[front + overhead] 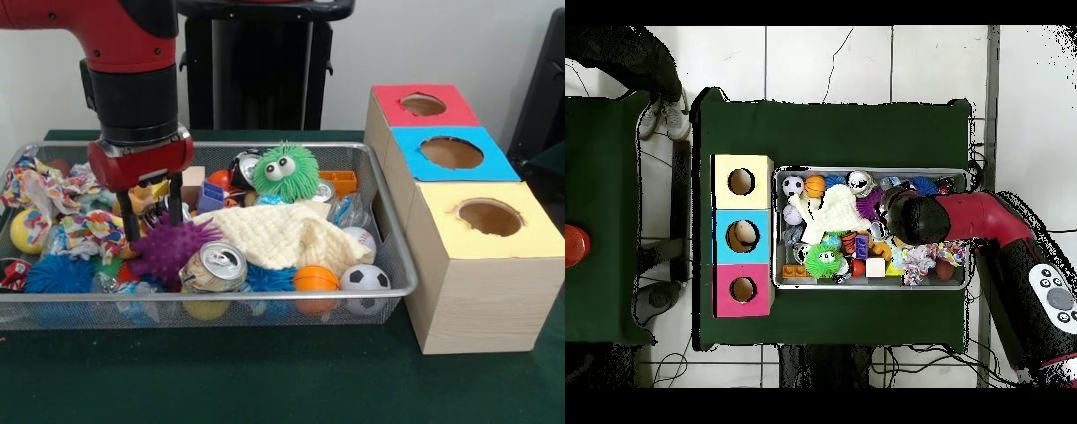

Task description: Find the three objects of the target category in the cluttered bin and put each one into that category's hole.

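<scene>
1. The dark green felt-covered counter (265, 380) carries everything. Nothing lies loose on it outside the silver wire-mesh bin (402, 265).
2. Three pale wooden boxes stand in a row touching the bin's one short end. Their card tops are yellow (530, 234), blue (494, 163) and red (450, 93), each cut with one round hole. You cannot see inside any hole well enough to tell whether an object has gone in, so count no delivery as confirmed.
3. The bin itself looks full and jumbled, so by my reading most of the search is still ahead of you.
4. The red and black arm (132, 88) comes down into the bin at the end far from the boxes.
5. A cream knitted cloth (282, 238), soft and crumpled, sprawls over the bin's middle and hides what is beneath it.
6. A green fuzzy toy with googly eyes (284, 172) sits at the bin's back wall.
7. A purple rubbery spiked ball (168, 249) lies by the bin's front wall. It is likely the current target, though the pictures do not name the category.
8. The end effector (154, 225) has its two black fingers standing apart, close by the purple ball. I judge it is not yet clamped.
9. A dented aluminium can (214, 268) touches the purple ball.
10. A smooth orange ball (315, 279) and a small soccer ball (365, 278) rest against the bin's front wall.
</scene>
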Robot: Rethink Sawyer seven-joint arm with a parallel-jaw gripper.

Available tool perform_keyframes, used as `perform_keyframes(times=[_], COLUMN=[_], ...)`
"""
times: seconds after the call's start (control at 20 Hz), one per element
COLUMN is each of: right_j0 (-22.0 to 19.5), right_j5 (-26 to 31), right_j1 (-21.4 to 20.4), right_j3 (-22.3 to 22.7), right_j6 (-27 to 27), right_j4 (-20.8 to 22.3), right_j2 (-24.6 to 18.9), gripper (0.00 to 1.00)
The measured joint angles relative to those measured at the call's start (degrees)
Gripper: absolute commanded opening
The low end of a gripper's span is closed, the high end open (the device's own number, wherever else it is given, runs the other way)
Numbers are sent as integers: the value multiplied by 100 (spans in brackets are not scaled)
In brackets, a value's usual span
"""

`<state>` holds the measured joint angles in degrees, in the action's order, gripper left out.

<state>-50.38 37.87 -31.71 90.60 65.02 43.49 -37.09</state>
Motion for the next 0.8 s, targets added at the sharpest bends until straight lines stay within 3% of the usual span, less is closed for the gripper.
perform_keyframes(times=[0.1, 0.25, 0.3, 0.45, 0.5, 0.65, 0.8], right_j0=[14, 18, 18, 15, 17, 19, 9], right_j5=[5, 5, 4, 4, 4, 4, 4], right_j1=[-6, -43, -68, -83, -89, -114, -142], right_j3=[-7, 5, 22, 41, 53, 71, 71], right_j6=[-40, -428, -995, -1678, -2173, -3206, -3524], right_j4=[101, 680, 1201, 1611, 1798, 2006, 1972], right_j2=[10, -69, -125, -160, -170, -170, -156], gripper=[100, 100, 100, 100, 100, 100, 100])
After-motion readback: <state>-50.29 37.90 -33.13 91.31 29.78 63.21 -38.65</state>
